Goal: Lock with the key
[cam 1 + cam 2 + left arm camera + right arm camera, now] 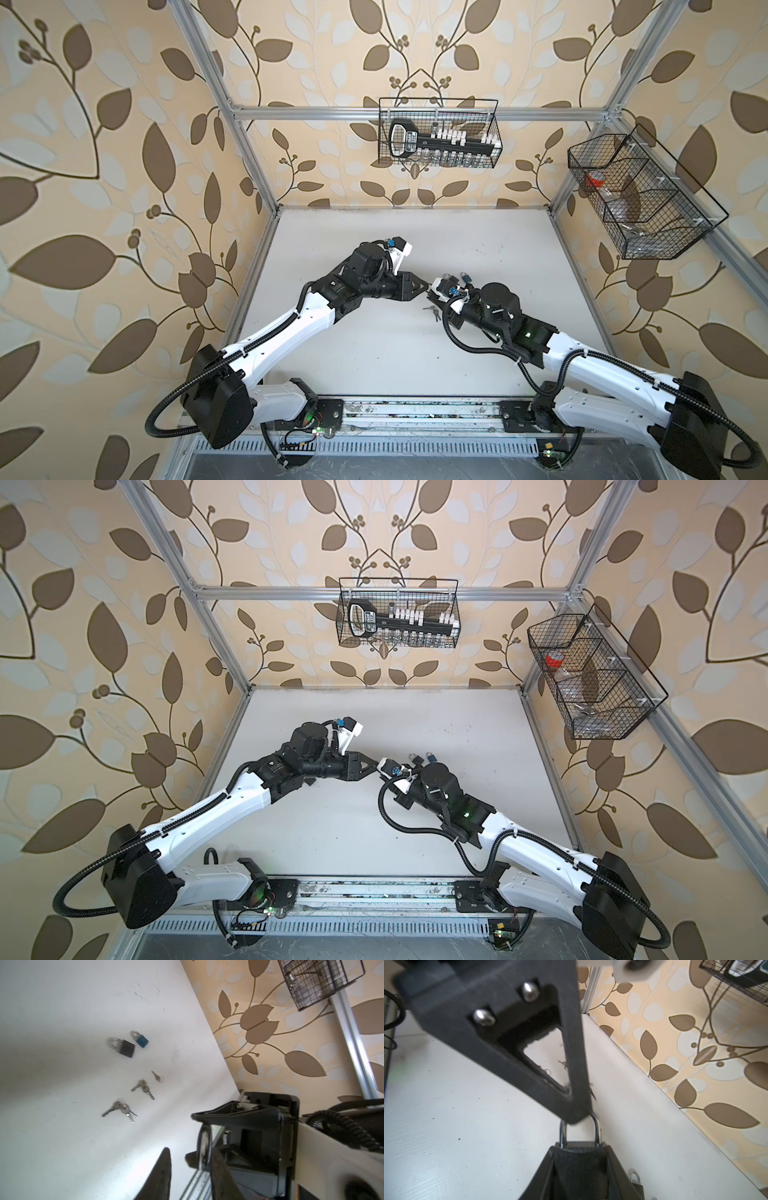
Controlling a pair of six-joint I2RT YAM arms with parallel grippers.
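padlock (580, 1145) sits clamped by its black body in our right claw (580, 1150), held over the counter's (415, 365) middle; our left claw (424, 286) stands parted, one fingertip (575, 1113) at the shackle (596, 1130). three key bunches (143, 1086) lie on the counter nearby.

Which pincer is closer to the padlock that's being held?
Right. The right pincer clamps the padlock by its body; the left pincer, jaws apart, has one fingertip at its shackle.

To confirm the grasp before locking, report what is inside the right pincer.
A padlock is clamped in the right pincer; its silver shackle sticks out in front. The pincer covers most of its dark body, so no keyhole or key shows.
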